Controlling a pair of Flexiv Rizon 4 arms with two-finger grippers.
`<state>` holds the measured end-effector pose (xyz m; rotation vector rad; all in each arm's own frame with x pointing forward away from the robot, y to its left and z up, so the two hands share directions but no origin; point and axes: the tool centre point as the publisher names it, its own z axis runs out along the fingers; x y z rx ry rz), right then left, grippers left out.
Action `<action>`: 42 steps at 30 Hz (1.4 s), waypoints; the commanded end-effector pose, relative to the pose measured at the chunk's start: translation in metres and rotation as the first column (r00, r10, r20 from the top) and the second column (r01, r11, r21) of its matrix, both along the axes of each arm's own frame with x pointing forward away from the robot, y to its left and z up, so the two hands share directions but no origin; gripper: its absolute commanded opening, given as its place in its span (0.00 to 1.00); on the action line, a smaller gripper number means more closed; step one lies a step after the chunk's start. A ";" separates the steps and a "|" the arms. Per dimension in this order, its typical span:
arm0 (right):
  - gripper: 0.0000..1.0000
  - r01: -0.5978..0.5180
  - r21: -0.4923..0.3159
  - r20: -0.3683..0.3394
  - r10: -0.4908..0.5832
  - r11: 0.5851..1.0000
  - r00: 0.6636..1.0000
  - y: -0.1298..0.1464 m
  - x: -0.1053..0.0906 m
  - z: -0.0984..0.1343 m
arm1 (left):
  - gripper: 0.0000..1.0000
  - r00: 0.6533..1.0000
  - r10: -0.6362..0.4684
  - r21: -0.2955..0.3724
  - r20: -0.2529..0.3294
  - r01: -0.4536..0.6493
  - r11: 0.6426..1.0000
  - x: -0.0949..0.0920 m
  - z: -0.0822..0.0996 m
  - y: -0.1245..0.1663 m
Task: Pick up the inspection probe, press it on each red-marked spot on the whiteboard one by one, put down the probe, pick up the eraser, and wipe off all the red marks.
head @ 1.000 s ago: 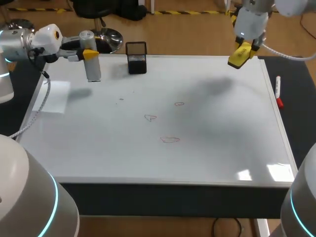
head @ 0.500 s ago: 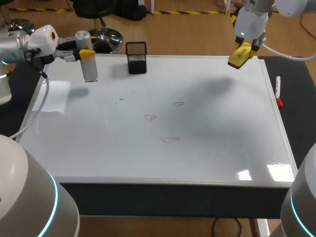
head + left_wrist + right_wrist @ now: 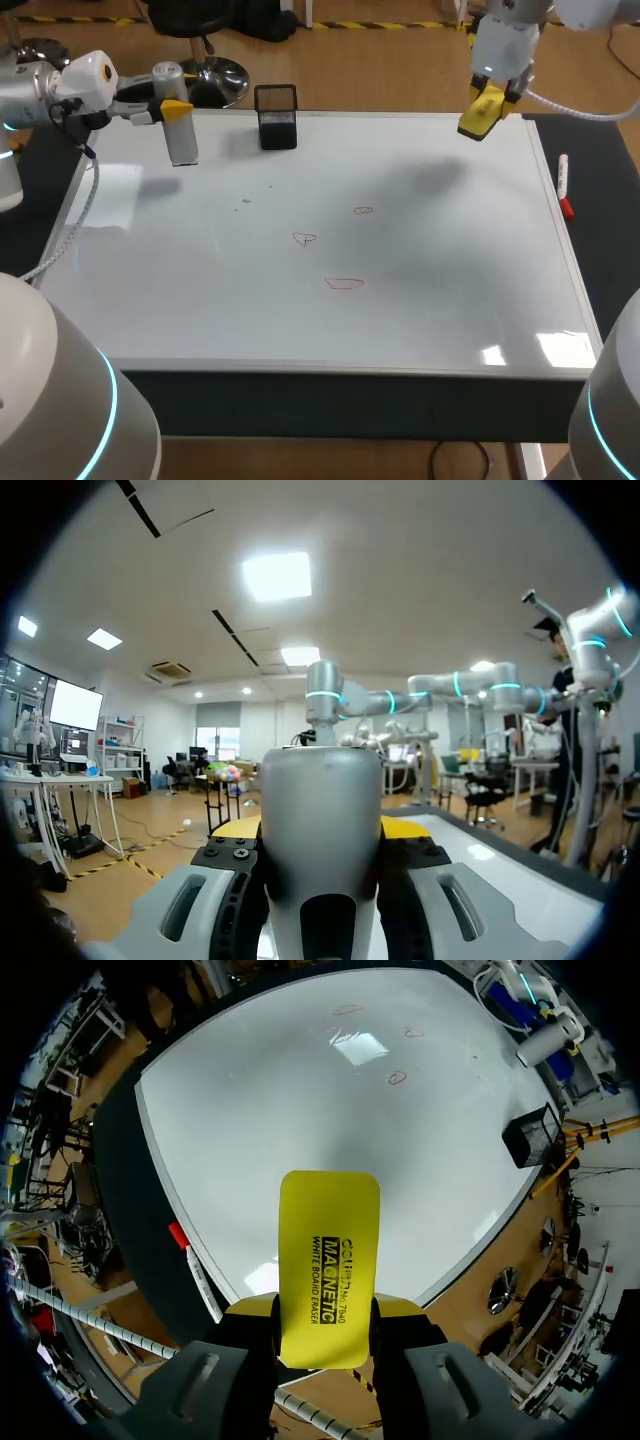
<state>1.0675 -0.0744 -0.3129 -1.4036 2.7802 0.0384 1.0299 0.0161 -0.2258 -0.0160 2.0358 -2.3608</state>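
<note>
Head view — fixed, high behind the whiteboard (image 3: 420, 310), looking down. Left wrist view: level at whiteboard's edge, facing outward. Right wrist view: high above whiteboard — whole board shared with head view.

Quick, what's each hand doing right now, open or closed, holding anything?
Left hand: closed on the inspection probe.
Right hand: closed on the yellow eraser.

The whiteboard (image 3: 450, 300) lies open around the red marks (image 3: 343, 284). At its far edge a black mesh holder (image 3: 276, 118) stands, with the probe (image 3: 183, 140) upright in the left gripper (image 3: 176, 106) beside it. The right gripper (image 3: 487, 97) holds the eraser (image 3: 474, 118) over the far right corner.
</note>
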 end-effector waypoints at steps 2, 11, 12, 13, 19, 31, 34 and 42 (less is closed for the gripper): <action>0.00 -0.041 -0.025 -0.020 0.041 0.999 0.999 0.028 -0.018 0.008 | 0.00 1.000 0.007 0.003 0.001 -0.007 1.000 -0.002 0.002 -0.001; 0.00 -0.143 -0.022 -0.070 0.141 0.989 0.987 0.093 -0.057 0.006 | 0.00 1.000 0.007 0.003 0.001 -0.007 1.000 -0.002 0.002 -0.001; 0.00 -0.158 -0.017 -0.068 0.157 0.987 0.985 0.102 -0.062 0.005 | 0.00 1.000 0.007 0.003 0.001 -0.007 1.000 -0.002 0.002 -0.001; 0.00 -0.170 -0.016 -0.066 0.168 0.985 0.984 0.109 -0.066 0.005 | 0.00 1.000 0.007 0.003 0.001 -0.007 1.000 -0.002 0.002 -0.001; 0.00 -0.248 0.000 -0.067 0.247 0.969 0.967 0.159 -0.095 0.003 | 0.00 1.000 0.007 0.003 0.001 -0.007 1.000 -0.002 0.002 -0.001; 0.00 -0.319 -0.004 -0.050 0.318 0.948 0.947 0.235 -0.124 -0.006 | 0.00 1.000 0.007 0.003 0.001 -0.007 1.000 -0.002 0.002 -0.001; 0.00 -0.336 0.003 -0.052 0.336 0.942 0.940 0.254 -0.131 -0.009 | 0.00 1.000 0.007 0.003 0.001 -0.007 1.000 -0.002 0.002 -0.001; 0.00 -0.366 0.034 -0.057 0.368 0.930 0.928 0.294 -0.147 -0.018 | 0.00 1.000 0.007 0.003 0.001 -0.007 1.000 -0.002 0.002 -0.001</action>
